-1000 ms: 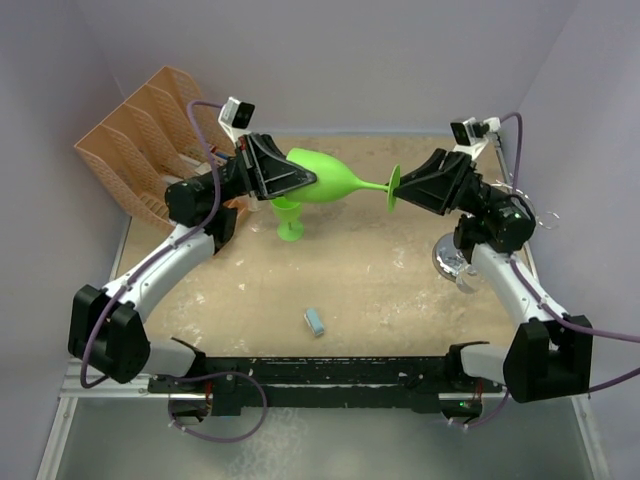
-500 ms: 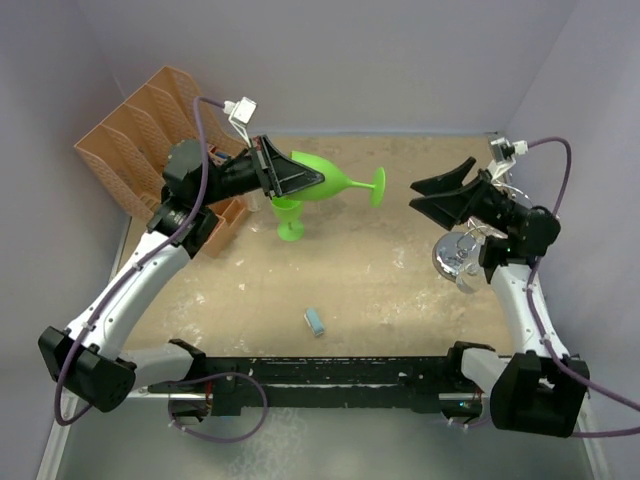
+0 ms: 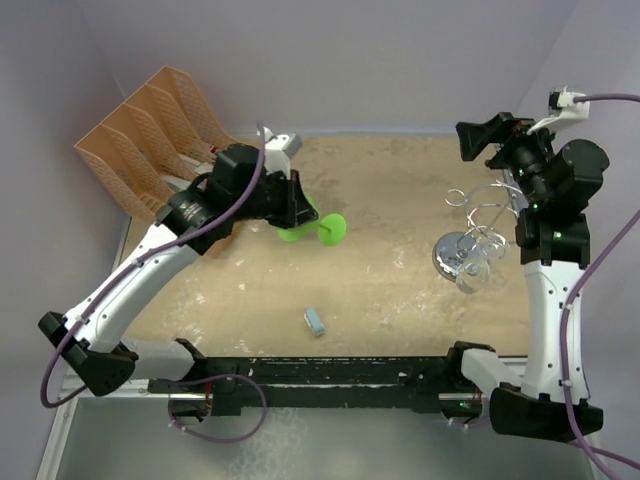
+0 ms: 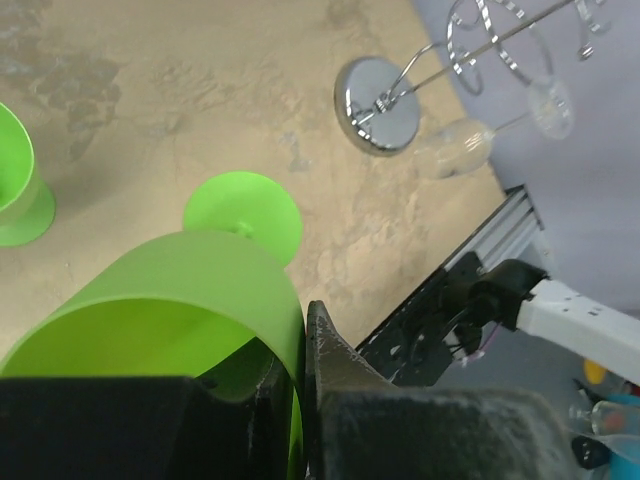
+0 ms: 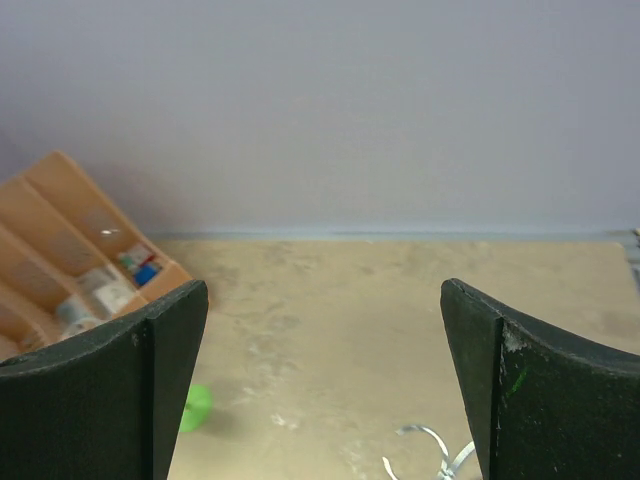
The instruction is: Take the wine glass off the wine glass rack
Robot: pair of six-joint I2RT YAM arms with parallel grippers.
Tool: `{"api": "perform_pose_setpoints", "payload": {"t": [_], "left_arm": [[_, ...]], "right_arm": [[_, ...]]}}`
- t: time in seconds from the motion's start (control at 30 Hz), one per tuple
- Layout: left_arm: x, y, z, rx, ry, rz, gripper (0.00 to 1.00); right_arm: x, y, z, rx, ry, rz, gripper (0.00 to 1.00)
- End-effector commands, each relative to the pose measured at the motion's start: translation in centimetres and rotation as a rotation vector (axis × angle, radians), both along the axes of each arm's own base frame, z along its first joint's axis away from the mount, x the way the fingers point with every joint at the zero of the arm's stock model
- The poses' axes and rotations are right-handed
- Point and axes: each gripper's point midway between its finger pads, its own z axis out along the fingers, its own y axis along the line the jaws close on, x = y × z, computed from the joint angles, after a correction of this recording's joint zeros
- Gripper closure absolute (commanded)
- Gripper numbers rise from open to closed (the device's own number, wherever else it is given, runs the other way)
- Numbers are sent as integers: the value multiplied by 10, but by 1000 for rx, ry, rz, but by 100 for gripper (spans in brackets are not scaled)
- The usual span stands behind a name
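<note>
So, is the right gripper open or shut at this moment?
Open. In the right wrist view the right gripper has its two fingers standing wide apart, and nothing is held between them.

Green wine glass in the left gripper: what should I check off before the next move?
1. The left gripper shut on the green wine glass at its rim: ok.
2. Glass free of the wine glass rack: ok.
3. Glass foot clear of the table: ok.
4. Foot apart from the second green glass: ok.
5. The right gripper open, holding nothing: ok.
6. Rack emptied: not ok, a clear wine glass hangs there.
</note>
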Motion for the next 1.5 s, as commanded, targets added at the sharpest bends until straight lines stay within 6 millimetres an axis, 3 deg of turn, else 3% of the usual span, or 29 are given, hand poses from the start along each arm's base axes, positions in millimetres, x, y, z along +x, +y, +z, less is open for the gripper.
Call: {"api": "perform_pose_setpoints", "payload": {"t": [0.0, 0.23, 0.4, 0.57, 0.97, 1.27, 1.47], "left_arm": [[3, 5, -31, 258, -23, 57, 100], [14, -24, -65, 429, -26, 69, 100], [35, -27, -106, 599, 16, 102, 100], [43, -31, -144, 705, 69, 86, 100], [48, 1, -202, 832, 131, 147, 100], [50, 16, -214, 820, 159, 174, 99], [50, 19, -207, 798, 157, 187, 88]], "right_arm": [[-9, -37, -16, -116, 85, -202, 0], [-26, -32, 5, -117, 35, -192, 0], [-34, -34, 9, -128, 33, -208, 0], [-39, -36, 4, -140, 44, -220, 0], [-38, -31, -4, -145, 52, -191, 0], [-38, -22, -11, -133, 60, -142, 0], [-39, -21, -12, -129, 59, -132, 0]]}}
